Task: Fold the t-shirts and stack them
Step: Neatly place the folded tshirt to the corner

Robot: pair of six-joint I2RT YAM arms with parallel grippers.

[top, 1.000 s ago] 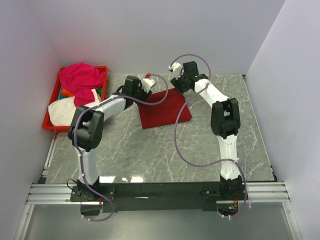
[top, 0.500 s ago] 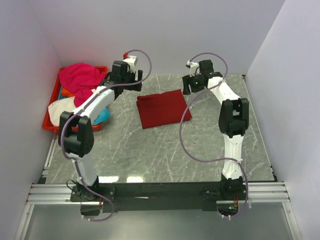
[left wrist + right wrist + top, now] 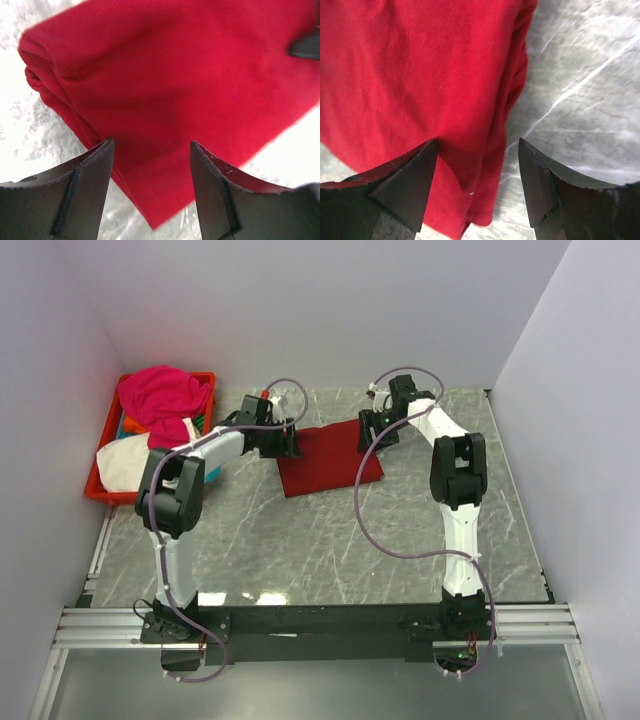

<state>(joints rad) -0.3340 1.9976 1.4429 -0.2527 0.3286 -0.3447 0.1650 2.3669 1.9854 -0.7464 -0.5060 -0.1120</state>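
Left wrist view: the left jaws are seen parted and holding nothing, poised over the left edge of the folded dark red t-shirt (image 3: 165, 90), where the layers are bunched together. In the right wrist view the right jaws are likewise spread and empty, set over the shirt's right edge, with bare desk (image 3: 580, 90) just beyond it. From the top external view the shirt is found flat on the desk between the two arms, folded to a rough rectangle. The red crate (image 3: 100, 496) stands well to its left, and a magenta t-shirt (image 3: 160, 395) and a cream-white t-shirt (image 3: 125, 460) are heaped in it. The step in hand is judged to be a further fold or a tidying of the red shirt. To be done well, each edge should be pinched through all its layers, both sides lifted evenly, and the cloth laid down square so that no crease is trapped. A one-sided grip is likely to skew the rectangle.
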